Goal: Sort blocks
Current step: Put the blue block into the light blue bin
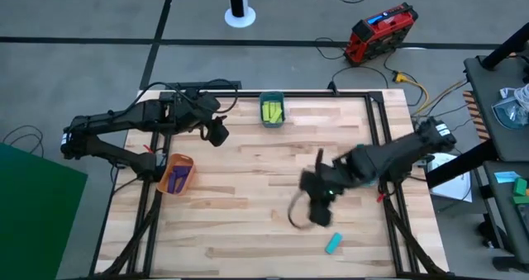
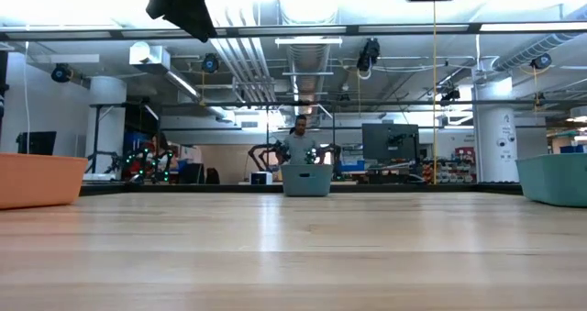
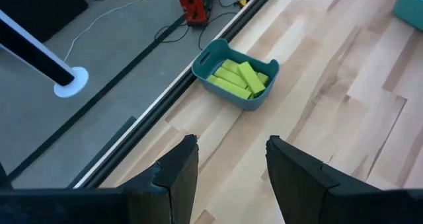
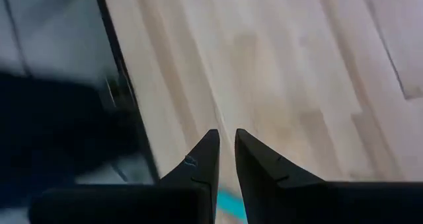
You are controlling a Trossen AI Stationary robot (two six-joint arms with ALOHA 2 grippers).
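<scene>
Wooden tabletop [image 1: 248,189] is looking nearly sorted: yellow-green blocks [image 1: 272,111] lying in the far-edge bin [image 1: 272,98], purple blocks [image 1: 178,177] in the left-edge orange bin [image 1: 177,161]. One cyan block [image 1: 333,244] is lying loose near the near edge, likely the last. Right gripper [image 1: 318,216] is hovering just beside it, fingers pressed together, holding nothing; left gripper [image 3: 231,168] is waiting spread near the far edge.

Pretty clearly a robotics lab: big open hall with exposed ceiling pipes [image 2: 266,59], desks with a dark monitor [image 2: 390,141], grey concrete floor [image 1: 83,16], and a red-and-black toolbox-like case [image 1: 380,32].

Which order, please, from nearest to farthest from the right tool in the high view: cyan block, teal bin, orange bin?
From the right tool:
1. Cyan block, just beside it near the front edge.
2. Teal bin, at the far edge.
3. Orange bin, at the left side.
</scene>
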